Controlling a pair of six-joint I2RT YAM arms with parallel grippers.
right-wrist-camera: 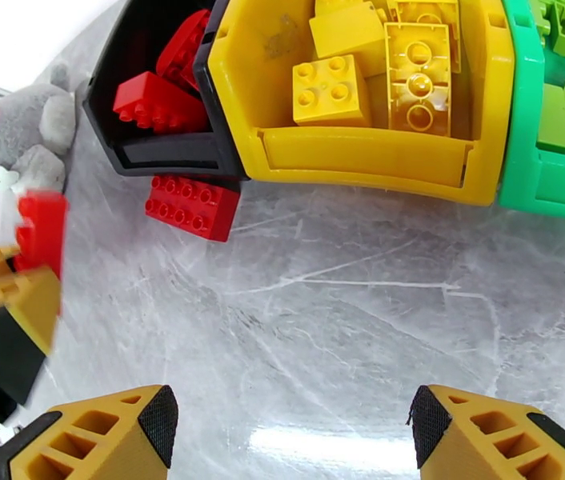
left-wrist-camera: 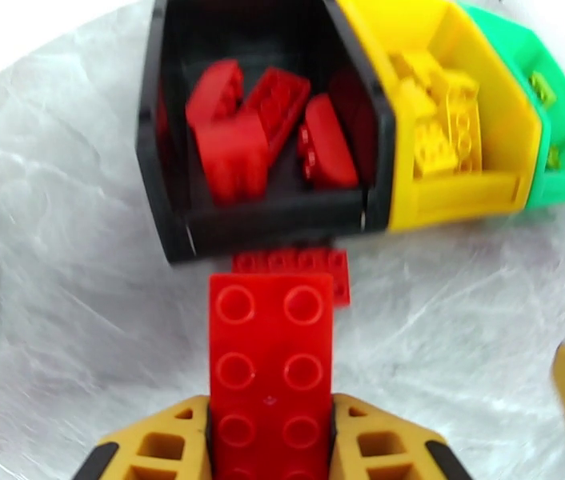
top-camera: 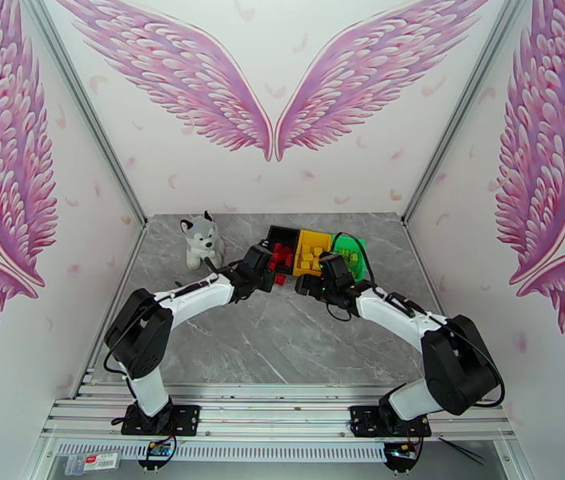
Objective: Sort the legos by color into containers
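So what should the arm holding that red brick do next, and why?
Probably carry it a little forward over the black bin and open. The left gripper is shut on a red brick, and that bin just ahead holds red bricks. A loose red brick lies on the table by its front wall, likely next.

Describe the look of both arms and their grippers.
The left arm and right arm: white tubular links, bulky black joints, thin black cables, black base plates. On the left gripper and right gripper: mustard-yellow hollow-ribbed fingers; the right's show black textured pads.
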